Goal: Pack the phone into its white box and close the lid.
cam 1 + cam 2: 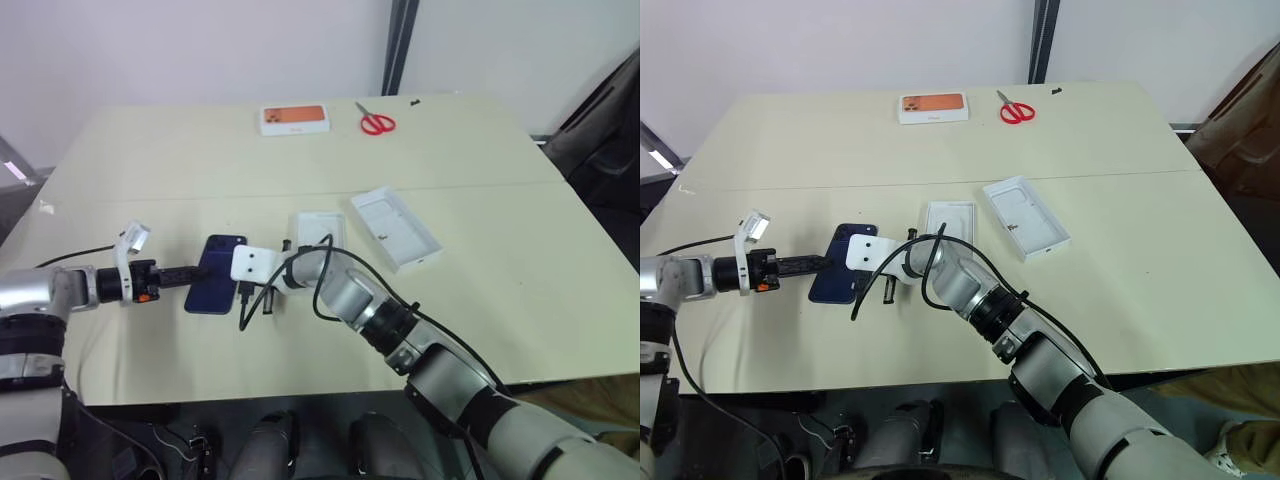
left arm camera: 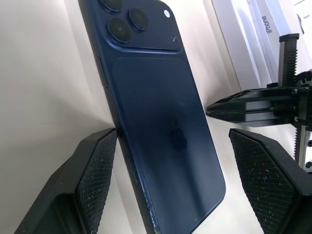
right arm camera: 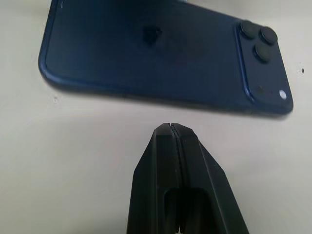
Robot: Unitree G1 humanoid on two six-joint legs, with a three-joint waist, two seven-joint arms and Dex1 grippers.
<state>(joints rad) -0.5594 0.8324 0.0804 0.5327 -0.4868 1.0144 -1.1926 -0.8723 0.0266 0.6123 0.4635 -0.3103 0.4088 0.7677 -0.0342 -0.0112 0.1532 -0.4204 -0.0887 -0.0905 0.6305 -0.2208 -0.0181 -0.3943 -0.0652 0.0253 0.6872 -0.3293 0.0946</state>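
We are at the step of picking up the phone (image 1: 214, 274), which lies flat on the table (image 1: 480, 300) with its back up. Our left gripper (image 1: 196, 272) has its fingers spread wide, one on each long side of the phone. Our right gripper (image 3: 170, 130) is pressed shut, holding nothing, its tip just beside the phone's other long edge. To do this well, we think the right tip should steady that edge while the left fingers (image 2: 92, 170) squeeze slowly and evenly. The white box (image 1: 318, 232) waits just past our right gripper, and the lid (image 1: 396, 227) lies beyond it.
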